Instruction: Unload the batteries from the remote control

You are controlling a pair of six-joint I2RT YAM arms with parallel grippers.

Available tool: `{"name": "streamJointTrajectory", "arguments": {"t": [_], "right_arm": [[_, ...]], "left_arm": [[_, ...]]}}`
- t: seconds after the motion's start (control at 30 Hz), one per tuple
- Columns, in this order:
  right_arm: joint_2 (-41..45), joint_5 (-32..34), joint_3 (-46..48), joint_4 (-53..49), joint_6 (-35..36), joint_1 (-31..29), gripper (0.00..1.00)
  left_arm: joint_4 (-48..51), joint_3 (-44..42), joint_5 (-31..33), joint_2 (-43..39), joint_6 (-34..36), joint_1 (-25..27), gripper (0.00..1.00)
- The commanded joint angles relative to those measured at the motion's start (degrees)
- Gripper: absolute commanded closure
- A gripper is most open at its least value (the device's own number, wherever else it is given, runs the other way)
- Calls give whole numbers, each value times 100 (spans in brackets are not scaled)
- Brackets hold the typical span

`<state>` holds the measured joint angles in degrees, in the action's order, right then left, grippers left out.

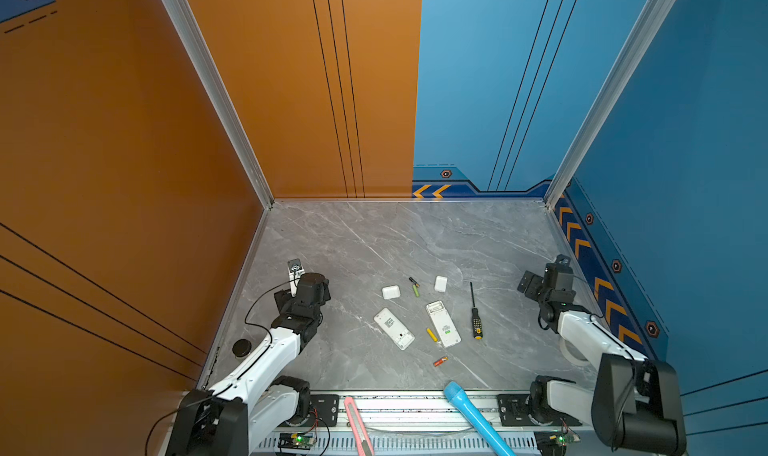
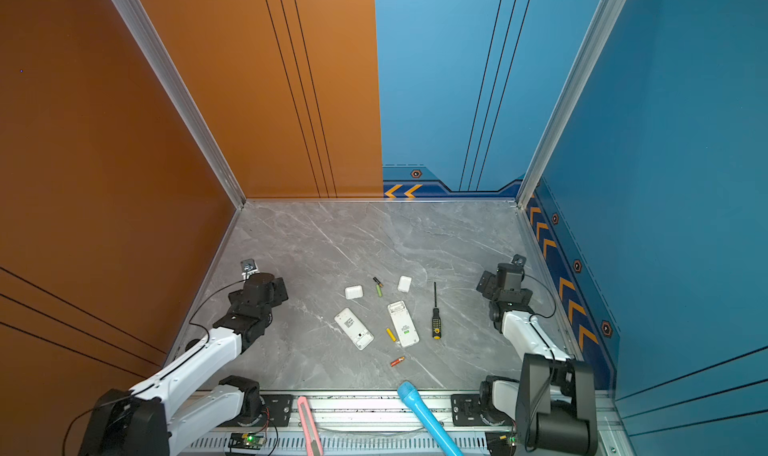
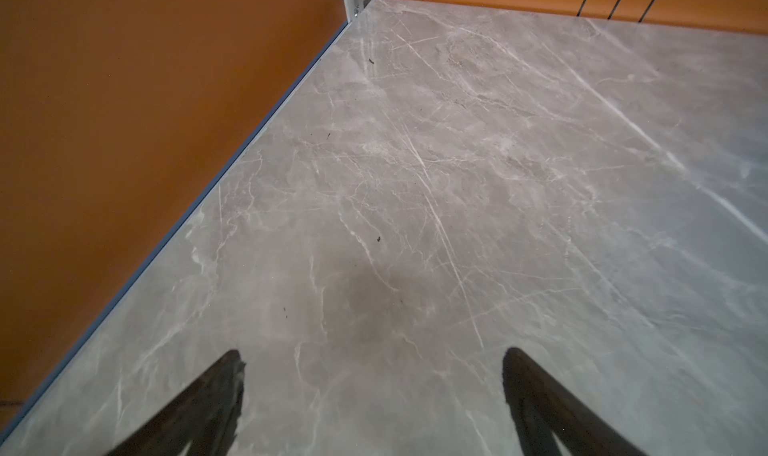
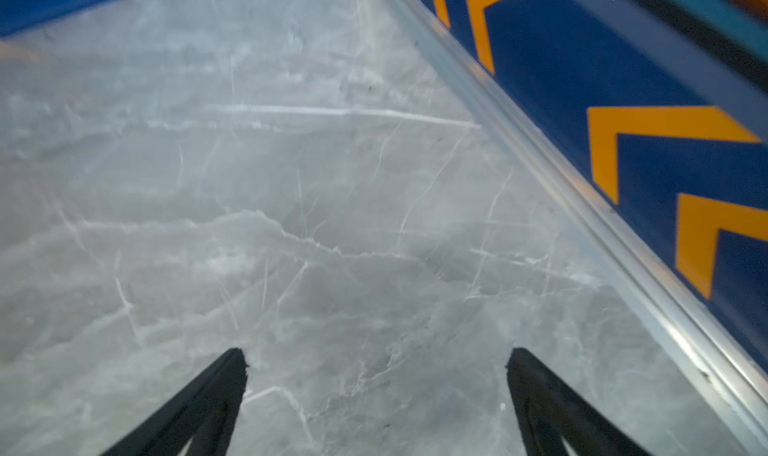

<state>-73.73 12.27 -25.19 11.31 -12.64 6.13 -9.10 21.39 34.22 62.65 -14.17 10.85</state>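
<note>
Grey veined marble tabletop (image 1: 374, 242) is bounded by orange and blue walls. The left arm is drawn back to the orange side with its elbow raised. The left gripper (image 3: 374, 356) is pointed over bare stone, jaws spread wide with nothing between them. The right arm is folded likewise beside the chevron-striped blue wall, and the right gripper (image 4: 376, 354) is equally agape and empty.

All four batteries are seen in both top views lying loose on the table, outside the left white remote control (image 1: 394, 328) and the right white remote control (image 1: 443, 323). The black-and-green battery (image 1: 412, 282) is laid diagonally, close to the far end of the green battery (image 1: 416, 290), whose long axis runs nearly front to back. The yellow battery (image 1: 432, 334) is laid diagonally just beside the right white remote control. The red-orange battery (image 1: 440, 361) is placed nearest the front rail, its axis mostly crosswise.
</note>
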Motion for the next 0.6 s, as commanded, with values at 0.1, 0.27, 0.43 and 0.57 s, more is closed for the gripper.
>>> {"name": "streamJointTrajectory", "arguments": {"t": [0.1,0.27,0.43,0.57], "right_arm": [[-244,542,164,2226,941,-589,0],[557,-449,1158,3477,1146,-746,0],[-748,-336,768,4105,1329,-1120,0],[-1511,-5,541,4472,795,-788,0]], "left_arm": [[-3002,-97,-705,1311,1808,-331,2],[-3357,104,-2753,1713,1397,-968,2],[-5263,-256,-3156,2865,1626,-945,2],[-4774,-103,-3016,2763,1474,-1023,2]]}}
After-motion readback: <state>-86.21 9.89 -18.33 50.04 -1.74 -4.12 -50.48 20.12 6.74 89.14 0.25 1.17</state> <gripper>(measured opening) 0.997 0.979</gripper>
